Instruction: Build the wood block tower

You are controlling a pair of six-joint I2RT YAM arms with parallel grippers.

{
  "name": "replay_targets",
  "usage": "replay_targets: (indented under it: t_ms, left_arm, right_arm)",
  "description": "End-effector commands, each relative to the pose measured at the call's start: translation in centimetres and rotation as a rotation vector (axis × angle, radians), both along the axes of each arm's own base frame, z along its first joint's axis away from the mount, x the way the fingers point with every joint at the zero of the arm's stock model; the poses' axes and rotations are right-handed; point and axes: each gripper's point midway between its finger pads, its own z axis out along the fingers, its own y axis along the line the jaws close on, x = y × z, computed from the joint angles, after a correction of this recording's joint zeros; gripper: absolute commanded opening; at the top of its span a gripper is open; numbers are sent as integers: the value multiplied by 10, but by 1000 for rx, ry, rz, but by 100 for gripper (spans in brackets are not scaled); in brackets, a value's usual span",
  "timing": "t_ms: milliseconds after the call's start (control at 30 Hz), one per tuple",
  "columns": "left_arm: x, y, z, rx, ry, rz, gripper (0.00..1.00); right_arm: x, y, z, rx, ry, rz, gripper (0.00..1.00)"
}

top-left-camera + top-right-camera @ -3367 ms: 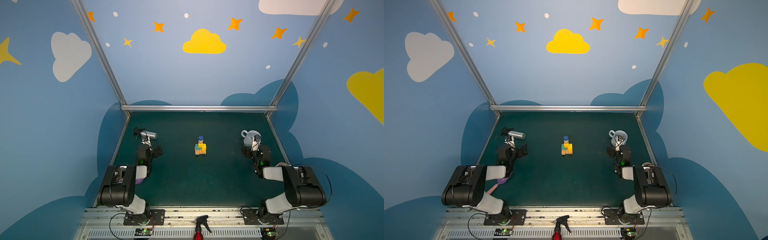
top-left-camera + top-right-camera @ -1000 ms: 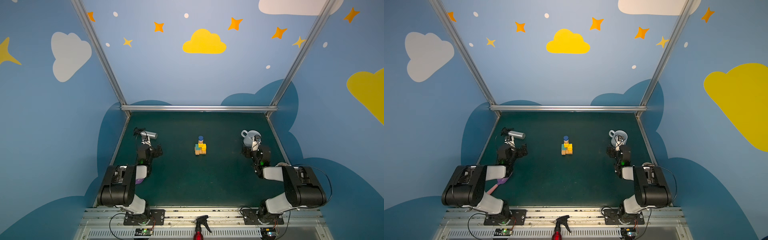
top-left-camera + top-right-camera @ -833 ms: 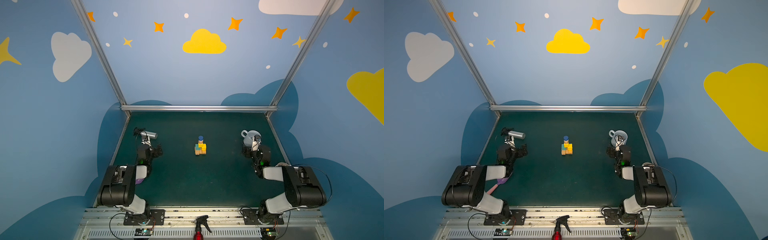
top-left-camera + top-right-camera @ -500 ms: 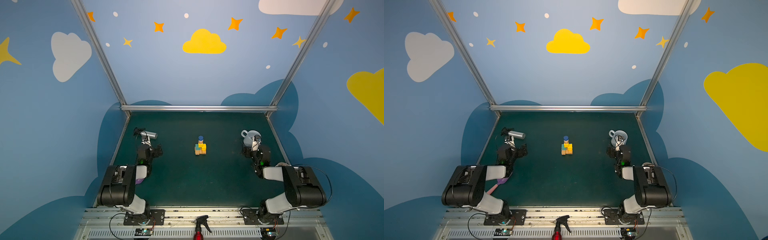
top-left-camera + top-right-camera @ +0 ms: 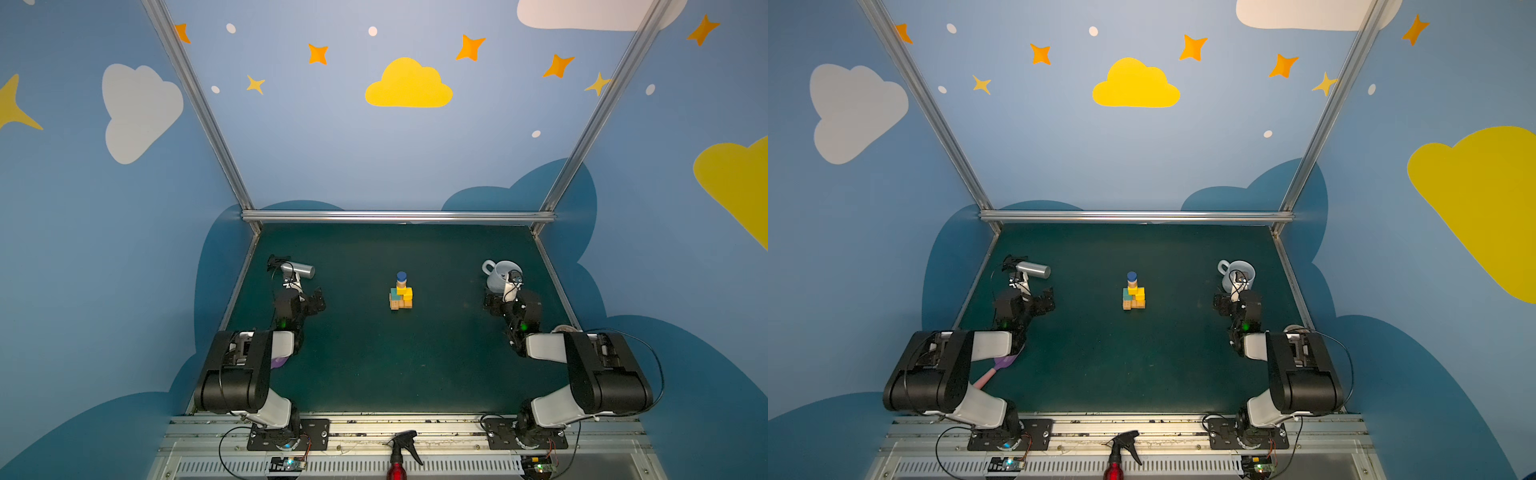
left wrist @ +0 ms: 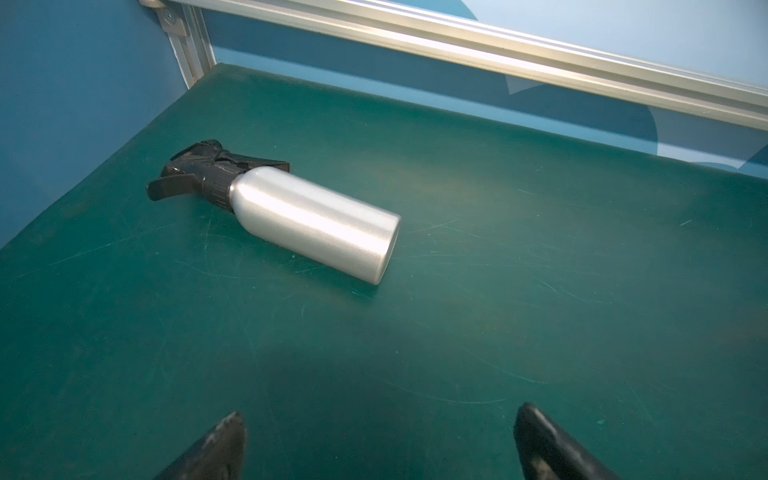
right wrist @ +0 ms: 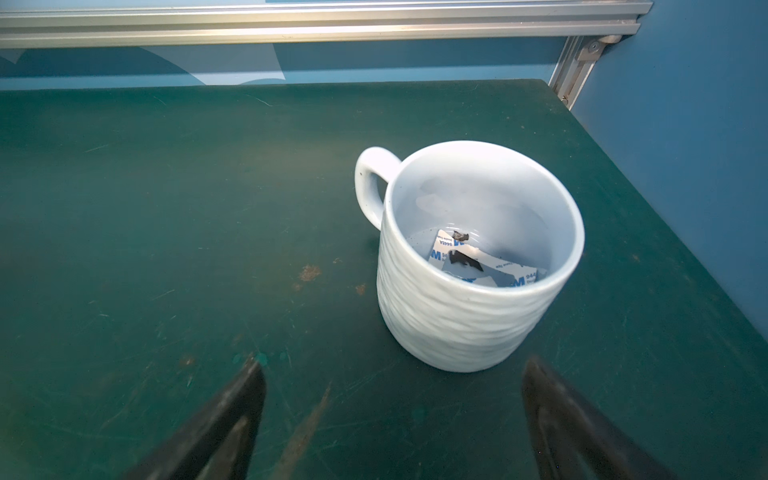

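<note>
One upright tower (image 5: 401, 293), blue cylinder (image 5: 401, 276) topmost

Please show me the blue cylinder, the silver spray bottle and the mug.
blue cylinder (image 5: 401, 275): in a top view, its top face.
silver spray bottle (image 6: 316, 226): left wrist view, its metal body.
mug (image 7: 469, 320): right wrist view, its outer wall.

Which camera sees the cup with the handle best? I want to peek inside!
The right wrist view. There the mug stands big and upright, with handle, rim and printed paper scraps inside clear. In both top views it is tiny and partly hidden by the right arm. The left wrist view misses it, showing the spray bottle.
</note>
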Motion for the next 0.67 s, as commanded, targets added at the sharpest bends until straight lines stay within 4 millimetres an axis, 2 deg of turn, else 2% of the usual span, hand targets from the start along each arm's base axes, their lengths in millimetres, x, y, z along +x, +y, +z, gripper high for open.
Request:
replay_targets:
  t_ms: [0,633]
  left_arm:
    - [2,2,5,-1,-15,8,100]
    - [3,2,5,-3,-14,8,100]
  right_arm:
    - [2,1,2,9,-8,7,94]
    - [2,1,2,10,-8,6,94]
